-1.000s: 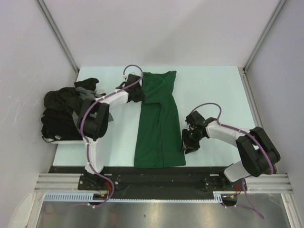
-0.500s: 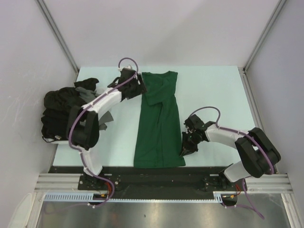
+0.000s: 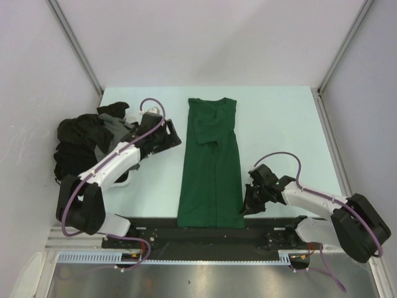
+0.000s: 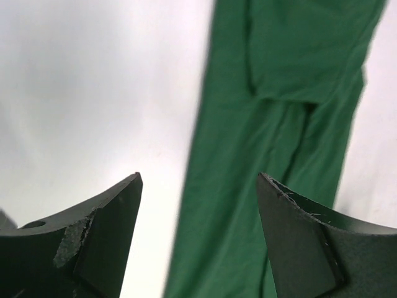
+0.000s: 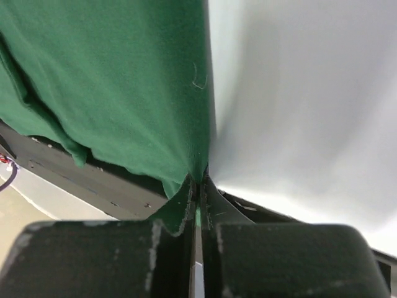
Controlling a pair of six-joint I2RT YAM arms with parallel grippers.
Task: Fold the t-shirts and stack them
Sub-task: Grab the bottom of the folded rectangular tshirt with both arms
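flat t-shirt (image 3: pixel 211 167): frame centre, on the table (image 3: pixel 279 118).
heaped t-shirts (image 3: pixel 80 143): left edge, left of my left gripper (image 3: pixel 170 138).
right gripper (image 3: pixel 246 208): mine, lower right, at the flat t-shirt's near corner.

The left arm (image 3: pixel 118 162) and the right arm (image 3: pixel 313 199) share 1 build: smooth white shells on the long links and bulky black housings at the joints. A thin purple cable (image 3: pixel 151 100) loops at the left wrist and runs along the white link; a matching purple loop (image 3: pixel 278 154) rises at the right wrist. The left gripper (image 4: pixel 198 180) has 2 matte black, wedge-shaped fingers (image 4: pixel 105 236) with pale scuffs, chipped edges and 1 small round hole low on the left one. The right gripper (image 5: pixel 200 180) is the same matte black, its inner edges nicked and whitish.
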